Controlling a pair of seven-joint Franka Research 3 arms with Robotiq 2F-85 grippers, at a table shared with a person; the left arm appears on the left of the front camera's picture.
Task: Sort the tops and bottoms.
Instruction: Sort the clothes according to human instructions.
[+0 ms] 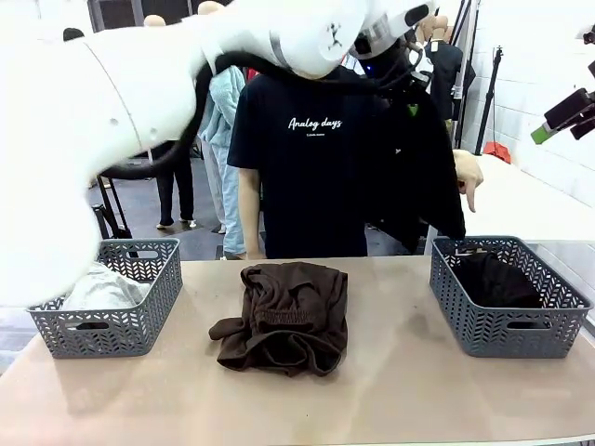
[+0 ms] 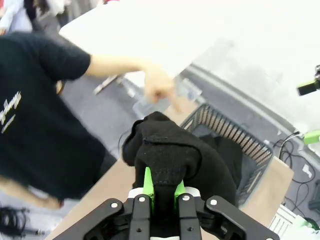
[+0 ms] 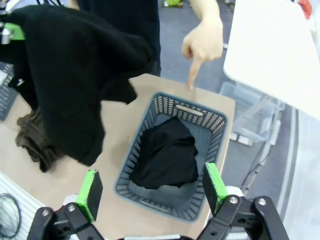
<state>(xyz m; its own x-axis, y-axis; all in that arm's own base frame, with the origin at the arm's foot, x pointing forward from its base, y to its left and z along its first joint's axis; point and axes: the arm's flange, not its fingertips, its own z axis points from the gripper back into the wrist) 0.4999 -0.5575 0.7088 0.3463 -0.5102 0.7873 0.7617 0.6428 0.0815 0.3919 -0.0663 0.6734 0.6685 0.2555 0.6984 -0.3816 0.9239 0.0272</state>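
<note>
My left gripper (image 2: pixel 163 187) is shut on a black garment (image 2: pixel 170 160), one of the bottoms, held high in the air. In the front view it hangs (image 1: pixel 418 177) beside the person, up and left of the right basket (image 1: pixel 507 339). That grey basket holds another black garment (image 1: pixel 497 279). A dark brown fleece piece (image 1: pixel 284 316) lies crumpled at the table's middle. The tops, a pale grey-white bundle (image 1: pixel 102 288), sit in the left basket (image 1: pixel 112 334). My right gripper (image 3: pixel 152 186) stands open and empty, high above the right basket (image 3: pixel 190 111).
A person in a black T-shirt with white lettering (image 1: pixel 307 158) stands across the table. Their hand (image 1: pixel 469 177) points a finger down toward the right basket. A white table (image 1: pixel 530 200) stands behind at the right. Bare tabletop lies between the baskets and along the front edge.
</note>
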